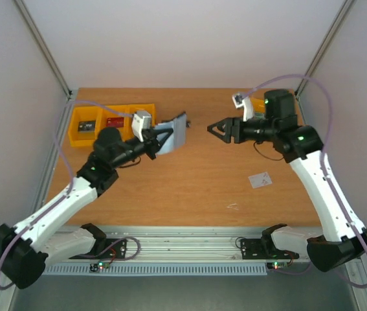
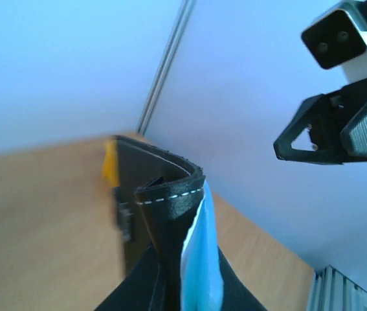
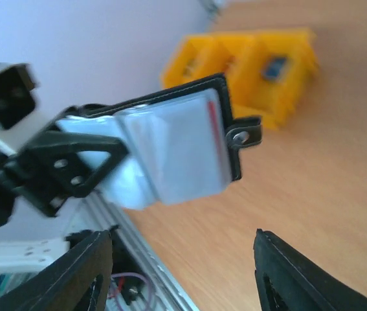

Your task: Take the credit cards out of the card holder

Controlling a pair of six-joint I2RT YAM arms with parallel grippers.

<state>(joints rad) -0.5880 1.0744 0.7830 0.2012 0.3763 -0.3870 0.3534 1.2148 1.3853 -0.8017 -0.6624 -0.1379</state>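
Above the counter (image 1: 196, 194), toward ten o'clock, my left pincer (image 1: 162, 138) clenches the card holder (image 1: 177, 131), raised and spread. My right pincer (image 1: 215, 129) gapes empty at its three o'clock, apart. One whitish card (image 1: 259, 179) lies out at four o'clock; a red-edged card (image 3: 213, 126) seems left inside. Yellow bins (image 1: 99, 123) sit behind, obstructing nothing.

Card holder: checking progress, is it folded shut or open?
Open: the card holder shows its grey-blue inside, held up by the left gripper.
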